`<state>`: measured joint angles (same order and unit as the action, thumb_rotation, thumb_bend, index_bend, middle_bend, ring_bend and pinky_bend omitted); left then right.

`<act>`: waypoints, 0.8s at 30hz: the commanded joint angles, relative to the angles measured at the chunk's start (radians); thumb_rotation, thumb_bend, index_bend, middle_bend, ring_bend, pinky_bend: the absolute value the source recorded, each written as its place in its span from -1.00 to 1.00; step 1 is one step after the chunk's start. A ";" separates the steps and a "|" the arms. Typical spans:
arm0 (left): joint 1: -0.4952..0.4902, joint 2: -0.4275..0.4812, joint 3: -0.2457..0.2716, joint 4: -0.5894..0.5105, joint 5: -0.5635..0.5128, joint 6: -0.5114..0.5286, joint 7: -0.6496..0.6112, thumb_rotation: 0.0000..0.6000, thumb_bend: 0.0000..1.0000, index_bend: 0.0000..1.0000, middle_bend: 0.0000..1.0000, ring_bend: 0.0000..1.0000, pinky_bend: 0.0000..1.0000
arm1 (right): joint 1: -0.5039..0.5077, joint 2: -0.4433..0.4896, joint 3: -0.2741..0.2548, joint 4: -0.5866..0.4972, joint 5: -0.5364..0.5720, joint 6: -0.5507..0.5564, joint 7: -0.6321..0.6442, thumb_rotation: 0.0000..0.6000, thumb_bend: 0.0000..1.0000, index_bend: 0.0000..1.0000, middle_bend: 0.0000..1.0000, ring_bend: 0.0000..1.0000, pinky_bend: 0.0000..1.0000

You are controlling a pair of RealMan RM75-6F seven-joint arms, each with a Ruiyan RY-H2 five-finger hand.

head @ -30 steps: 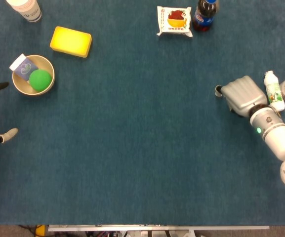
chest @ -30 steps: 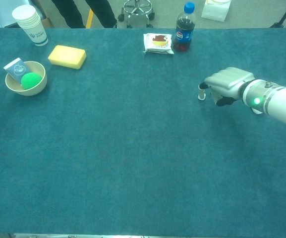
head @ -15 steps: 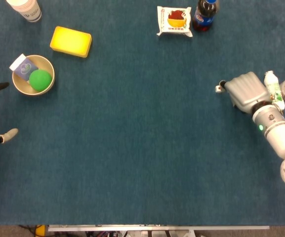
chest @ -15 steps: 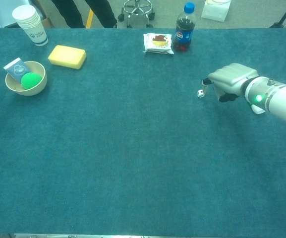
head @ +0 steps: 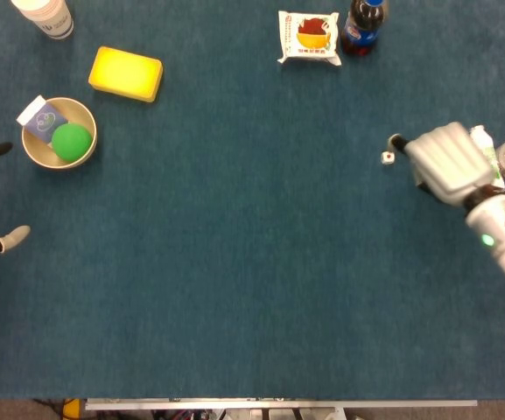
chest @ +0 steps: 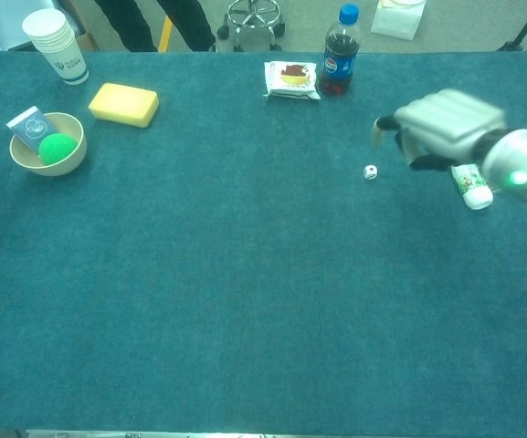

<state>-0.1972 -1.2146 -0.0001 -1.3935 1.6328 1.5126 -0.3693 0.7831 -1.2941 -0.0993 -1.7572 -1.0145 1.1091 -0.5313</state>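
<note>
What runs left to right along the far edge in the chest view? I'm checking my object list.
Paper cups → yellow sponge → snack packet → cola bottle.

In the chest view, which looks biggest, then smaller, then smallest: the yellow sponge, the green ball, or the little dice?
1. Yellow sponge, biggest.
2. Green ball in the bowl.
3. Dice, plainly the smallest, lying on the table apart from the right hand.
</note>
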 commanded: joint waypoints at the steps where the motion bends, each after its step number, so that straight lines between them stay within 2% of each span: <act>1: 0.003 0.018 0.001 -0.020 0.009 0.007 0.025 1.00 -1.00 -0.70 -0.98 -1.00 -0.91 | -0.178 0.119 -0.047 -0.063 -0.270 0.239 0.182 1.00 1.00 -0.34 0.99 0.73 1.00; 4: 0.004 0.036 -0.002 -0.047 0.008 0.011 0.054 1.00 -1.00 -0.70 -0.98 -1.00 -0.91 | -0.260 0.153 -0.063 -0.047 -0.379 0.359 0.259 1.00 1.00 -0.33 0.90 0.66 1.00; 10: 0.009 0.061 -0.004 -0.096 0.022 0.029 0.103 1.00 -1.00 -0.70 -0.98 -1.00 -0.91 | -0.404 0.141 -0.062 0.070 -0.540 0.567 0.425 1.00 1.00 -0.30 0.72 0.50 1.00; 16: 0.016 0.076 -0.006 -0.118 0.018 0.036 0.140 1.00 -1.00 -0.70 -0.98 -1.00 -0.91 | -0.528 0.074 -0.003 0.172 -0.583 0.751 0.480 1.00 1.00 -0.18 0.53 0.22 1.00; 20: 0.026 0.082 -0.008 -0.124 0.017 0.051 0.138 1.00 -1.00 -0.70 -0.98 -1.00 -0.91 | -0.594 0.051 0.014 0.196 -0.595 0.818 0.482 1.00 1.00 -0.18 0.27 -0.04 0.82; 24: 0.037 0.083 -0.007 -0.127 0.007 0.058 0.137 1.00 -1.00 -0.70 -0.98 -1.00 -0.91 | -0.638 0.045 0.036 0.218 -0.591 0.847 0.521 1.00 1.00 -0.12 0.20 -0.09 0.72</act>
<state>-0.1608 -1.1313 -0.0073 -1.5202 1.6404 1.5697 -0.2321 0.1610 -1.2443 -0.0752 -1.5523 -1.6057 1.9512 -0.0276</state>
